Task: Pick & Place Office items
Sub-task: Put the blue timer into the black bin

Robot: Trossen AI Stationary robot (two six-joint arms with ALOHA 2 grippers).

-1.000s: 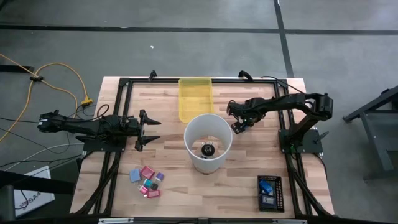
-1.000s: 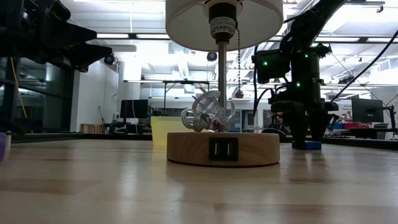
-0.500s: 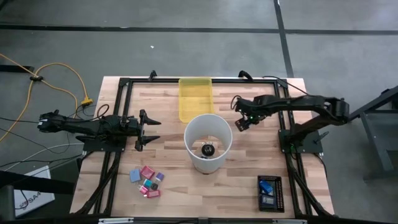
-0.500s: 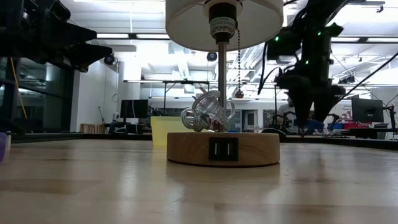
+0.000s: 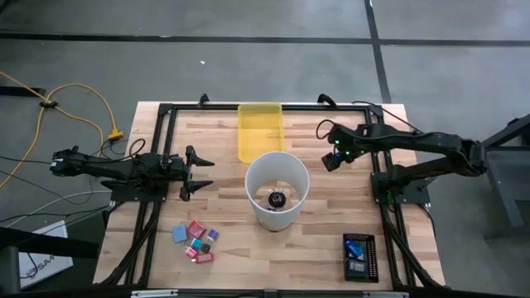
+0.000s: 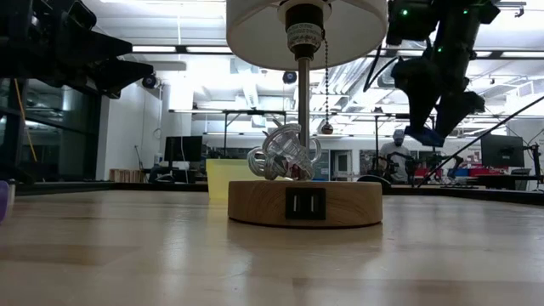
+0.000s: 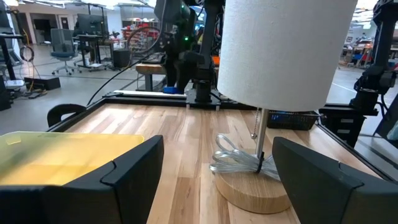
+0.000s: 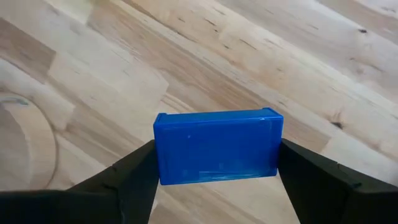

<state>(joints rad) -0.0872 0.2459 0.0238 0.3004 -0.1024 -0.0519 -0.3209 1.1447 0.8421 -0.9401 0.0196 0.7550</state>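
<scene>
One butcher-block table (image 5: 224, 215), ringed by a black frame. Two dark arms over it: left arm low along the left side, right arm reaching in from the right edge.

One table lamp at centre, its white drum shade (image 5: 277, 189) seen from above as a tall round tub, on a round wooden base (image 6: 304, 202) with a coil of silvery wire at the foot of the pole. Squarely between the two arms, and blocking much of the left wrist camera's sight of the far side.

One yellow translucent tray (image 5: 260, 131) at the back edge, just behind the lamp.

One black basket (image 5: 359, 257) at the front right corner, with one bright-blue piece (image 5: 356, 247) showing inside; possibly a second beneath it, too small to tell.

One cluster of small office items (image 5: 196, 240) at front left, near the left arm: roughly seven pink, red, purple and light-blue pieces, some touching; exact count unclear from above.

Right gripper (image 5: 330, 160) raised over bare wood right of the lamp, jaws clamped on one blue rectangular box (image 8: 217, 146) by its short ends.

Left gripper (image 5: 199, 173) left of the lamp, jaws wide apart, nothing between them.
</scene>
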